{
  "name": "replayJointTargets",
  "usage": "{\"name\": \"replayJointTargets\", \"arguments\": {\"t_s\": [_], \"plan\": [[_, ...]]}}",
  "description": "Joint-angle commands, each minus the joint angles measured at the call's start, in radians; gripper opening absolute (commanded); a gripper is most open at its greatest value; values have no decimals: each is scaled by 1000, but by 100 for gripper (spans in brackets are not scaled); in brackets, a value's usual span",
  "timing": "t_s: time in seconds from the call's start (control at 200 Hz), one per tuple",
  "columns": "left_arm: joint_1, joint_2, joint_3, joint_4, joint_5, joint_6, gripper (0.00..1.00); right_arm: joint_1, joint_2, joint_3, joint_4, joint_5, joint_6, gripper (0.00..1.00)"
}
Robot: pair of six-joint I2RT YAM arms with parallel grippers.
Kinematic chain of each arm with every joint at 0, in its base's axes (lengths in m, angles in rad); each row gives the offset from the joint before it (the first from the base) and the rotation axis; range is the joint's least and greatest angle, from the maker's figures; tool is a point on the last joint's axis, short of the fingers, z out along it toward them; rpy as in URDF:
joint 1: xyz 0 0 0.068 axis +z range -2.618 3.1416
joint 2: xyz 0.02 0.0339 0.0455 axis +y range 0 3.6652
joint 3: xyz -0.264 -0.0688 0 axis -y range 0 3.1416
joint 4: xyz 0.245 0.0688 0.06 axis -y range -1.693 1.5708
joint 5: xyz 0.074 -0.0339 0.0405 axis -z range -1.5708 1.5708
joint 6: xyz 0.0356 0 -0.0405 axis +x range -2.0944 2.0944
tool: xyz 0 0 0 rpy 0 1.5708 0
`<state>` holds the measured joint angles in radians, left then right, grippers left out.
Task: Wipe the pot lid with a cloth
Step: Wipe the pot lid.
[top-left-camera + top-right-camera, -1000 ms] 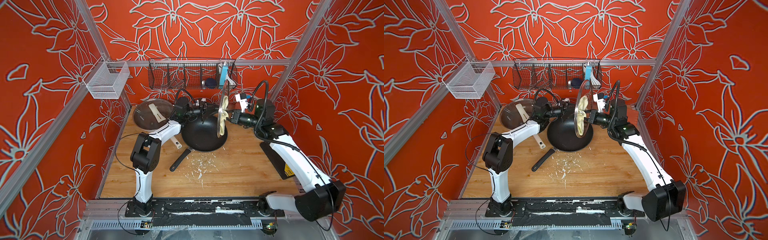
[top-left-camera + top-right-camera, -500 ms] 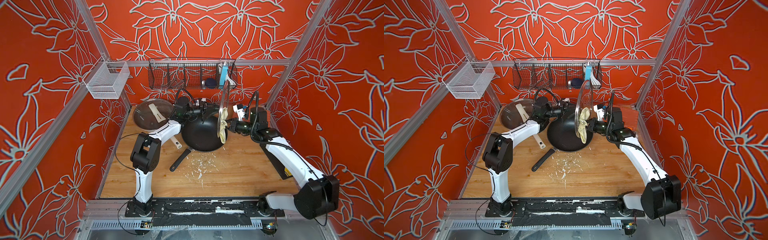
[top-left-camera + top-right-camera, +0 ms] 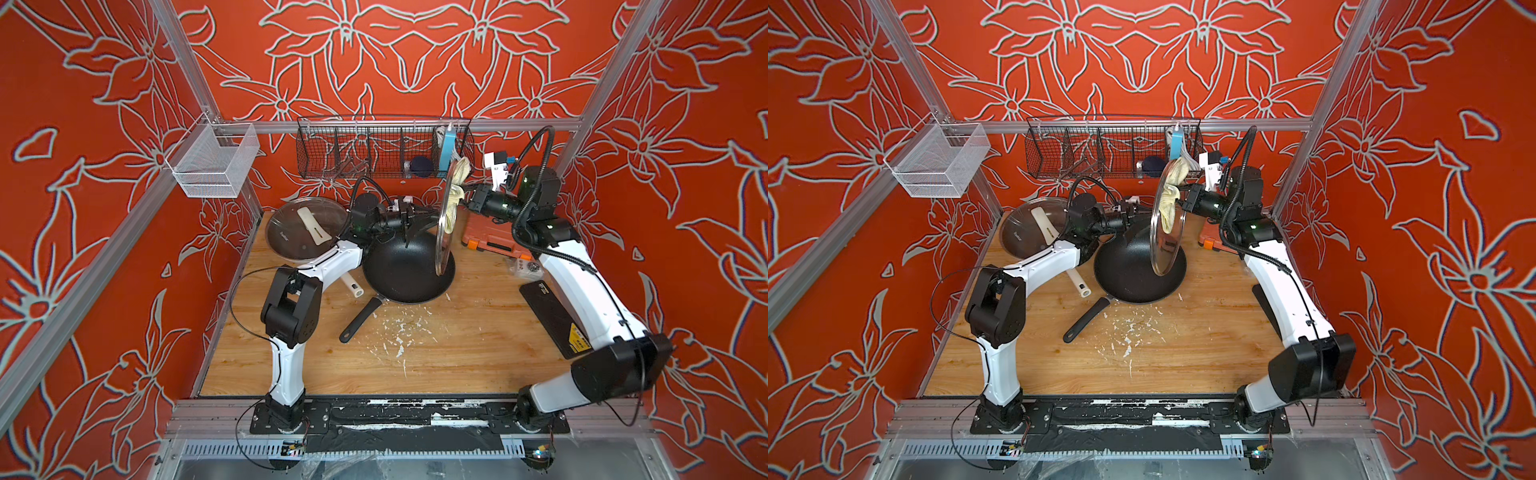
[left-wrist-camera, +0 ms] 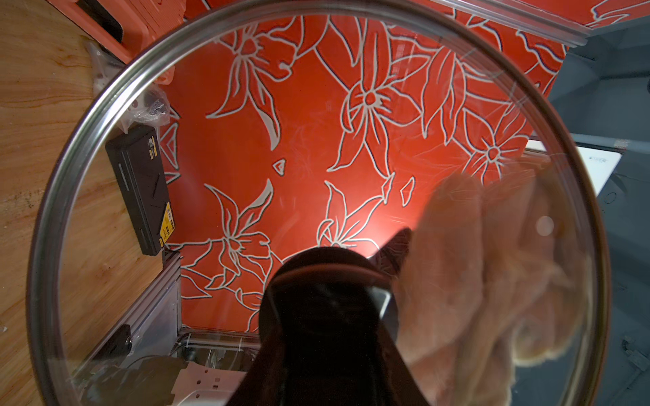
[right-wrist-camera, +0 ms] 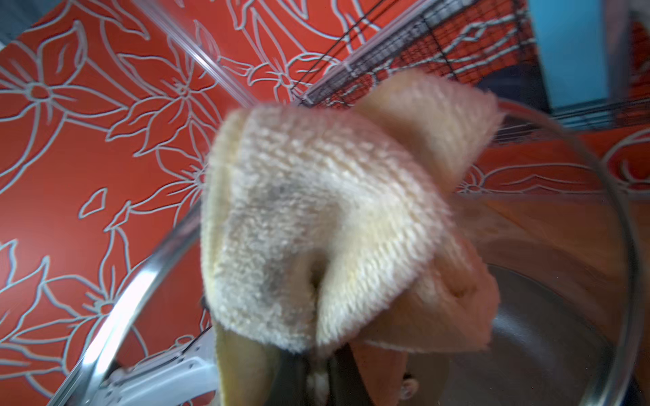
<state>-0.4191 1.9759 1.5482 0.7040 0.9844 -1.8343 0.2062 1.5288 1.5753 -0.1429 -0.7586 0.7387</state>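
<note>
While left gripper (image 3: pixel 417 216) clamps the lid (image 3: pixel 1166 245) and right gripper (image 3: pixel 466 202) the cloth (image 5: pixel 316 228), we fear pressure twisting the lid loose.

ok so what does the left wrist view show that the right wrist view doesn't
Only the left wrist view: the left pincer shut on the knob of the glass lid, plus the black case with a yellow label and a plastic bag on the table. Only the right wrist view: grey stains on the cloth, the black wire basket and a blue item. Both: the glass lid with the cloth against it, seen from opposite faces.
</note>
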Motion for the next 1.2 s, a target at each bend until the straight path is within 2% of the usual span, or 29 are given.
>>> {"name": "replayJointTargets", "arguments": {"t_s": [0.0,0.185,0.39,0.786,1.016,1.196], "plan": [[-14,-96,22,155,16,3,0,-47,58,1,-1,58,-8,0],[-15,-96,47,157,27,4,0,-97,99,-94,24,64,-18,0],[-13,-95,76,161,32,7,0,-105,102,-220,19,59,-55,0],[-3,-80,100,193,-3,-19,0,-85,-34,-437,0,-29,-79,0],[-1,-54,129,183,-38,-24,0,3,-144,-461,-21,-69,-65,0],[0,-34,136,173,-54,-23,0,61,-210,-368,-89,-111,-76,0]]}}
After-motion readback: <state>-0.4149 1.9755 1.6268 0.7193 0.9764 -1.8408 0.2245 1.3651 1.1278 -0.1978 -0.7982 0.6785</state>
